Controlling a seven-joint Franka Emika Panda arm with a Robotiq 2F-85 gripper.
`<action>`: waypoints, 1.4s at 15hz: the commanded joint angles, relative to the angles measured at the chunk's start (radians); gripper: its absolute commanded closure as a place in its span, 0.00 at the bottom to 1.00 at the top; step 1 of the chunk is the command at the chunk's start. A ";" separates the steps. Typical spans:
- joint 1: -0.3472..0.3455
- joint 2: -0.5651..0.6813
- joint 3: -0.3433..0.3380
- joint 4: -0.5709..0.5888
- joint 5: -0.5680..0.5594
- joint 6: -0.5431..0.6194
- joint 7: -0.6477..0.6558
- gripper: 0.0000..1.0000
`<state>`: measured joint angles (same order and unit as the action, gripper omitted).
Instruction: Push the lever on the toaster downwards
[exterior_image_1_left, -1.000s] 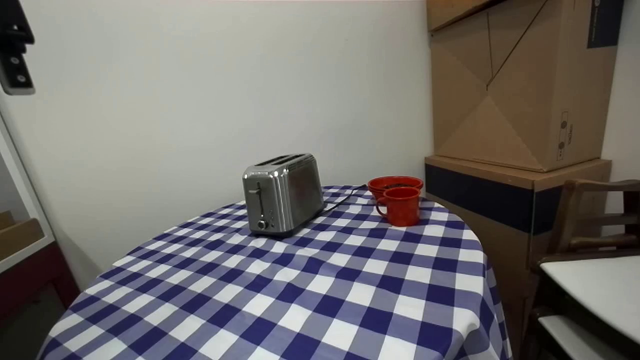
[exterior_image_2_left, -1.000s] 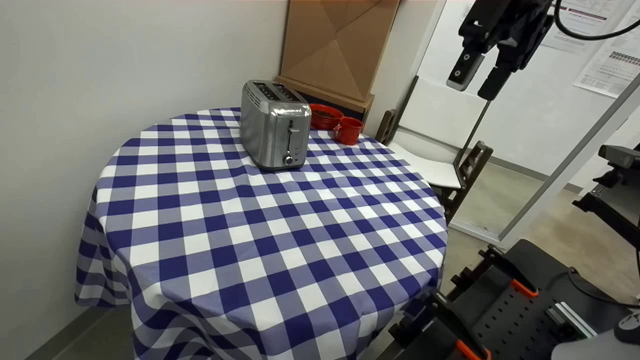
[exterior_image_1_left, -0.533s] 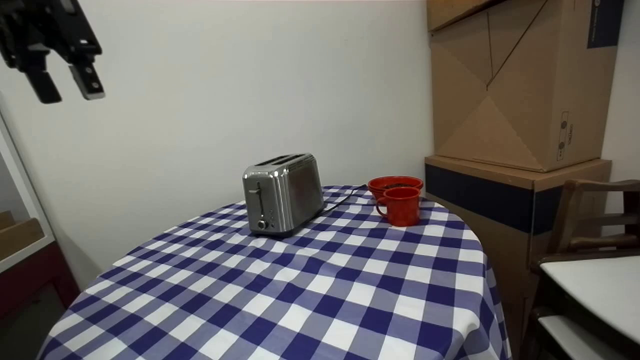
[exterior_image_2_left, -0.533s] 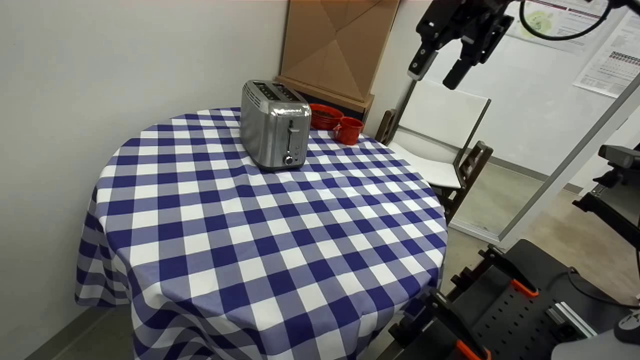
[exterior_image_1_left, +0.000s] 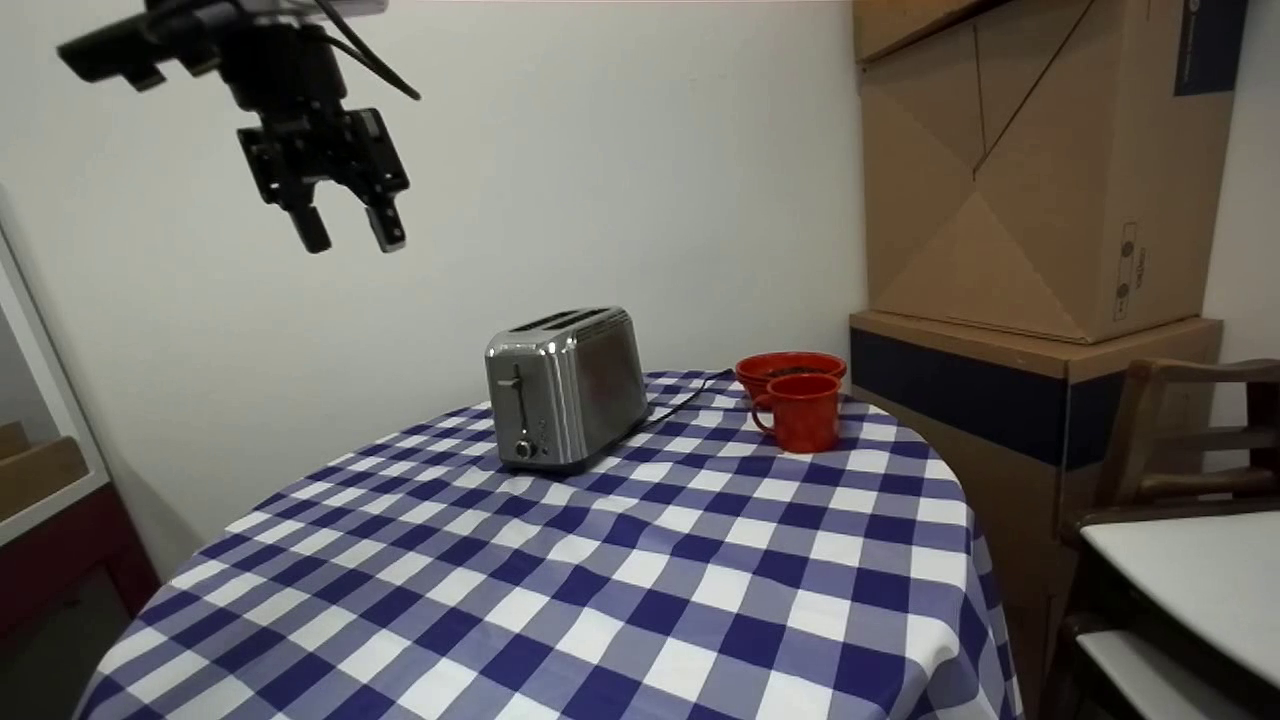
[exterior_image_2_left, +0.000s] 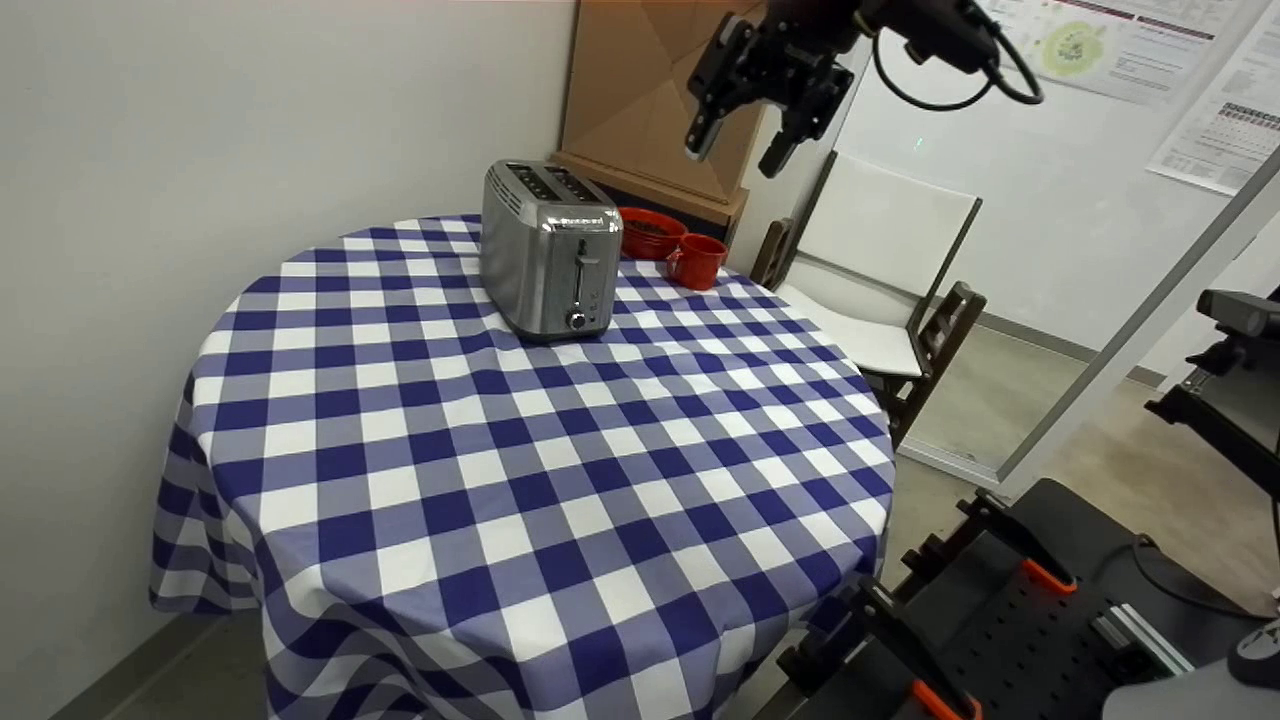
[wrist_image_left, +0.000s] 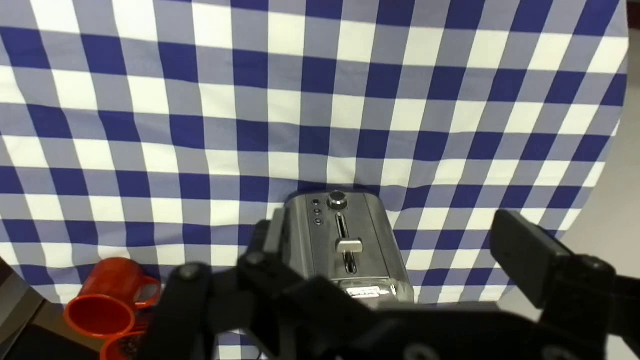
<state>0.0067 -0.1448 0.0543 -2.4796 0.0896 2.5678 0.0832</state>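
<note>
The toaster (exterior_image_1_left: 567, 392) stands upright on the far part of the blue and white checked tablecloth (exterior_image_2_left: 480, 480) in both exterior views. Its lever (wrist_image_left: 349, 245) sits in the upper part of the slot (wrist_image_left: 342, 227), above the round knob (wrist_image_left: 337, 200). In an exterior view the pincer (exterior_image_1_left: 353, 240) hangs to the left of the toaster and higher, well apart from it, its fingers (exterior_image_1_left: 386, 225) spread wide. A red mug (exterior_image_1_left: 805, 413) and a red bowl (exterior_image_1_left: 757, 382) stand to the right of the toaster in both exterior views, the mug nearer; whether they touch I cannot tell. Cardboard boxes (exterior_image_1_left: 985, 220) stand farther off
</note>
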 joint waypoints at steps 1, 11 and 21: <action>0.018 0.241 0.000 0.239 -0.012 0.002 -0.002 0.00; 0.084 0.627 -0.029 0.651 -0.131 -0.054 0.054 0.49; 0.111 0.804 -0.063 0.850 -0.138 -0.127 0.063 1.00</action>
<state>0.0952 0.6022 0.0154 -1.7085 -0.0235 2.4827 0.1148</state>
